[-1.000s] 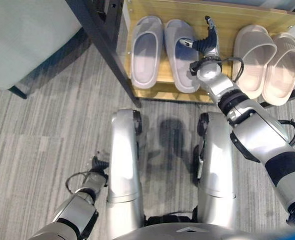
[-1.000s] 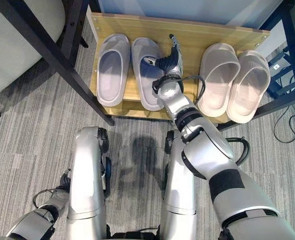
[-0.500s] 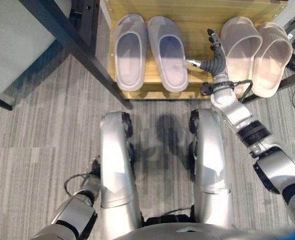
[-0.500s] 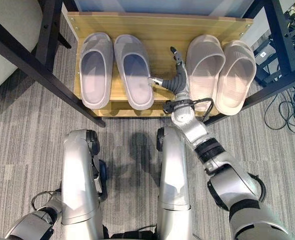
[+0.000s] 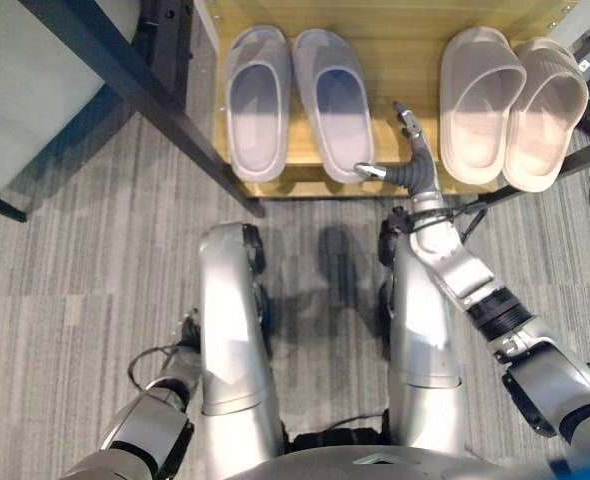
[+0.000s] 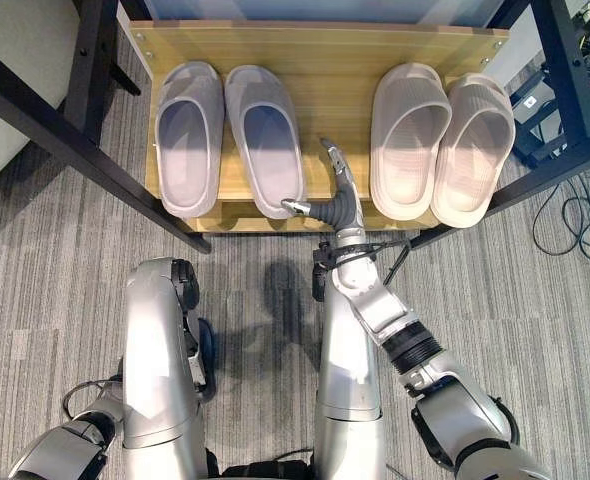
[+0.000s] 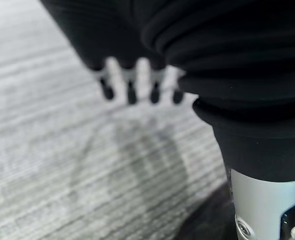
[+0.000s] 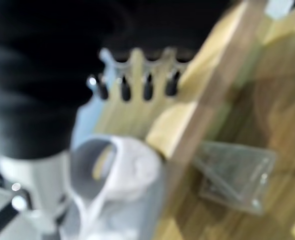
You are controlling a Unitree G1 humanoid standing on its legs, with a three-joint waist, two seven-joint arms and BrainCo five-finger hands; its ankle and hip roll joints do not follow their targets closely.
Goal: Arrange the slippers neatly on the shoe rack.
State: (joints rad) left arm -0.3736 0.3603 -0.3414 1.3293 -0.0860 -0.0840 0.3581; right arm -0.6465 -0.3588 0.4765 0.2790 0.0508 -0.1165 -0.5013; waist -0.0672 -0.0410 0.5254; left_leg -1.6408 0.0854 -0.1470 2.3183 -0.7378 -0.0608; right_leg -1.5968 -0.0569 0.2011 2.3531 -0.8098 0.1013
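On the wooden shoe rack (image 6: 325, 60), two lilac-grey slippers (image 6: 188, 135) (image 6: 263, 135) lie side by side at the left. Two beige slippers (image 6: 408, 135) (image 6: 472, 145) lie side by side at the right, the outer one overhanging the front edge. My right hand (image 6: 337, 200) is open at the rack's front edge, between the pairs. Its fingers (image 8: 137, 82) are straight and its thumb (image 5: 367, 170) points at the heel of the nearer lilac slipper. It holds nothing. My left hand (image 7: 137, 85) hangs open low over the carpet, by my left side (image 5: 188, 332).
A dark metal frame leg (image 5: 155, 100) slants past the rack's left end, with a pale grey cushion (image 5: 35, 90) beyond it. Another dark frame (image 6: 565, 70) and loose cables (image 6: 575, 210) stand right of the rack. Striped grey carpet (image 5: 95, 260) covers the floor.
My right hand has drawn back from beside the inner lilac slipper to the rack's front edge. The view has shifted. The slippers lie as before.
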